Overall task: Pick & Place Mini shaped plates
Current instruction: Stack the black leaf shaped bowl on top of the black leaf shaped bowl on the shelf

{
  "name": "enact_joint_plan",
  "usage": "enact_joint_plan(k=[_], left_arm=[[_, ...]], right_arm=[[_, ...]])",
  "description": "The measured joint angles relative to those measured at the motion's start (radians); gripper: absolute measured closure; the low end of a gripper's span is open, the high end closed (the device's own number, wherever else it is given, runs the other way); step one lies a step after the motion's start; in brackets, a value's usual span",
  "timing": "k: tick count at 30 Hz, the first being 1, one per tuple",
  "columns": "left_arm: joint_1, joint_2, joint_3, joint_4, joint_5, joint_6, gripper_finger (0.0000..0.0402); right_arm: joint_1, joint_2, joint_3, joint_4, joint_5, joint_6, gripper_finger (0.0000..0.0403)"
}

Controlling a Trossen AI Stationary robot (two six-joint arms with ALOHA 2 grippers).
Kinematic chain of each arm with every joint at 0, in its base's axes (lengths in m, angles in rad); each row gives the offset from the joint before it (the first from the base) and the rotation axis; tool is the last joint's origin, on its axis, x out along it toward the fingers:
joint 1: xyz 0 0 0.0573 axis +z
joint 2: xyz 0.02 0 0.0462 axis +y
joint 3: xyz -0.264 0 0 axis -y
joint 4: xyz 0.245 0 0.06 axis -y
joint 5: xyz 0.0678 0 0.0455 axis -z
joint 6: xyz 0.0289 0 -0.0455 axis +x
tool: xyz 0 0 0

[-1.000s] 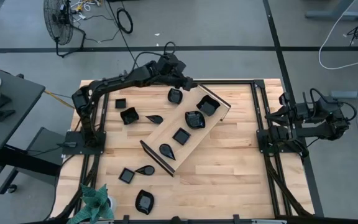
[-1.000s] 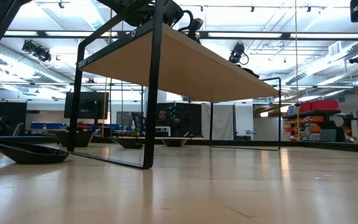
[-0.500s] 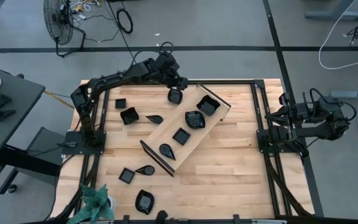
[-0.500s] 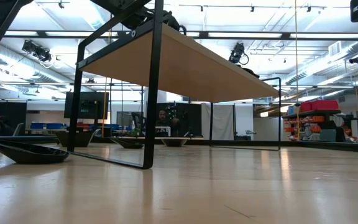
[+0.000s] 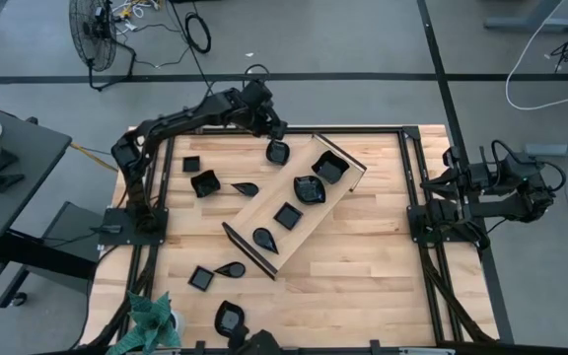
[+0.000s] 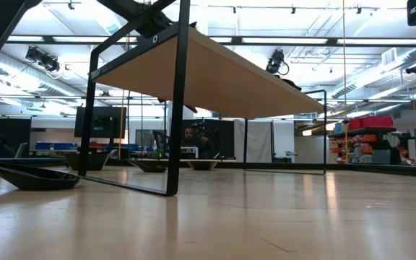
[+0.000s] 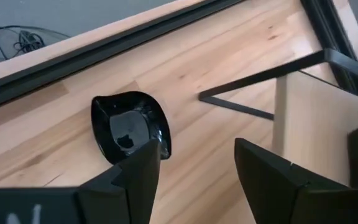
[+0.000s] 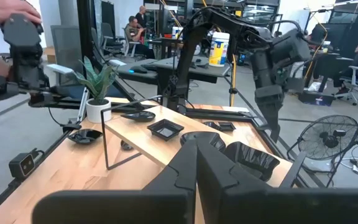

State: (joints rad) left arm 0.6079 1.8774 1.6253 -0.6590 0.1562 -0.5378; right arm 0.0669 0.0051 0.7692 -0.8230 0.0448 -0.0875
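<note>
1. High view: the left gripper [image 5: 269, 125] is hovering over the table's far edge, just beyond a wavy-rimmed plate [image 5: 278, 152] lying on the bare wood table [image 5: 363, 247] beside the far end of the long light-wood tray [image 5: 294, 207]. Four plates are sitting on that tray: a deep square dish [image 5: 329, 168], a wavy dish [image 5: 309, 188], a small square plate [image 5: 287, 215] and a teardrop plate [image 5: 264, 238]. More are lying scattered on the table to the left and near the front edge. The right gripper [image 5: 452, 182] is waiting well off to the right, beside the table's edge.

2. Low view: the raised tray [image 6: 215, 72] is filling the frame on its black legs, with a dark dish [image 6: 31, 175] lying at the left.

3. Left wrist view: the left fingers [image 7: 138, 177] are standing spread with nothing between them, and the wavy-rimmed plate [image 7: 129, 126] is lying just past one fingertip, probably not touching.

4. Right wrist view: the right fingers [image 8: 194, 165] are pressed together, empty, pointing across the tray [image 8: 148, 146] toward the left arm [image 8: 266, 68].
</note>
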Motion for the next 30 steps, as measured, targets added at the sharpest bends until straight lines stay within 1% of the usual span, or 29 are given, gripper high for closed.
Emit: enact_joint_plan(k=[7,12,19,30], left_arm=[[0.008,0.072,0.000,-0.020,-0.005,-0.007,0.0191],[0.009,0.116,0.000,-0.021,-0.052,-0.008,0.0191],[0.018,0.170,0.000,-0.020,-0.078,-0.007,0.0191],[0.030,0.236,0.000,-0.022,-0.161,0.000,0.0191]], right_arm=[[0.000,0.000,0.000,0.000,0.000,0.000,0.0392],[0.000,0.000,0.000,0.000,0.000,0.000,0.0392],[0.000,0.000,0.000,0.000,0.000,0.000,0.0392],[0.000,0.000,0.000,0.000,0.000,0.000,0.0392]])
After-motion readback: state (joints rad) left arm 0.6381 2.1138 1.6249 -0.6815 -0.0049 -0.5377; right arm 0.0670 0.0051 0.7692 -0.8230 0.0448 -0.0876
